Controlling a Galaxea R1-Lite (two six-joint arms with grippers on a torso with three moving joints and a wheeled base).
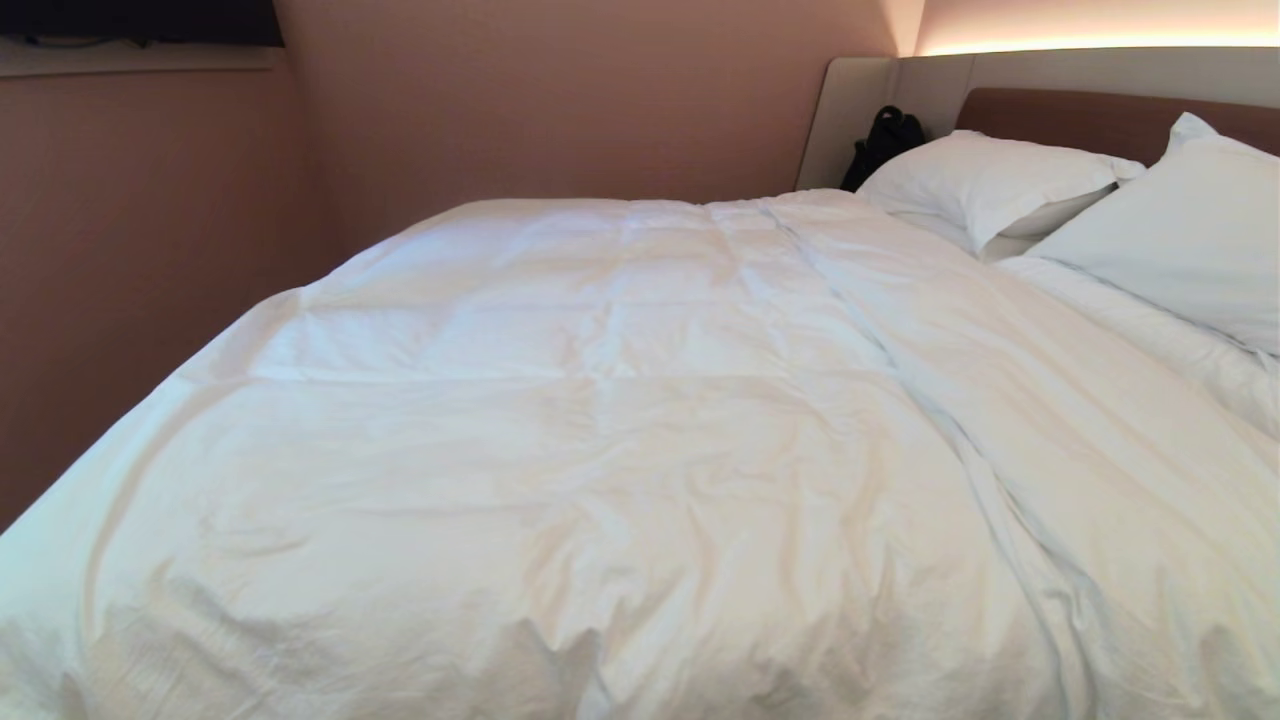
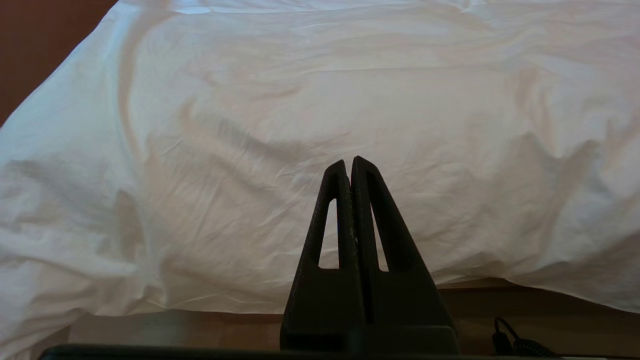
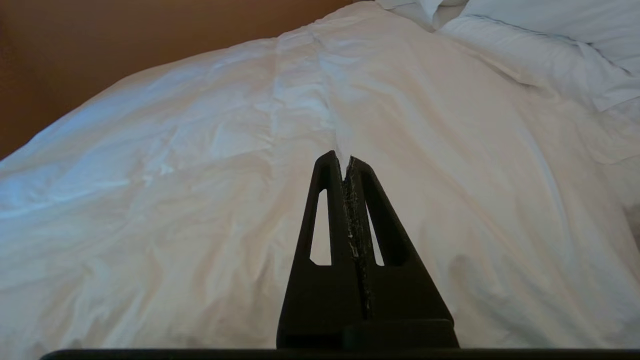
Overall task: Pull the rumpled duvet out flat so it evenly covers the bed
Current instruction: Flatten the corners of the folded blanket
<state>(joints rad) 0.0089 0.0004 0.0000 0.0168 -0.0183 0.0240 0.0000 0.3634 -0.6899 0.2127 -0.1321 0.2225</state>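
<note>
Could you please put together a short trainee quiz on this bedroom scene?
1. True or false: the left tool grips the duvet.
2. How many pillows lie at the headboard? A one, B two, C four.
3. What dark thing sits in the corner beside the headboard?
Key: 1 false, it is shut and holds nothing, like the right tool. 2 B. 3 a black bag.

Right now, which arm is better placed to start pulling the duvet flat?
Probably the right: the right gripper is over the duvet, pointing along its long crease. The left gripper sits low, off the bed's near edge. Both are shut, holding nothing.
</note>
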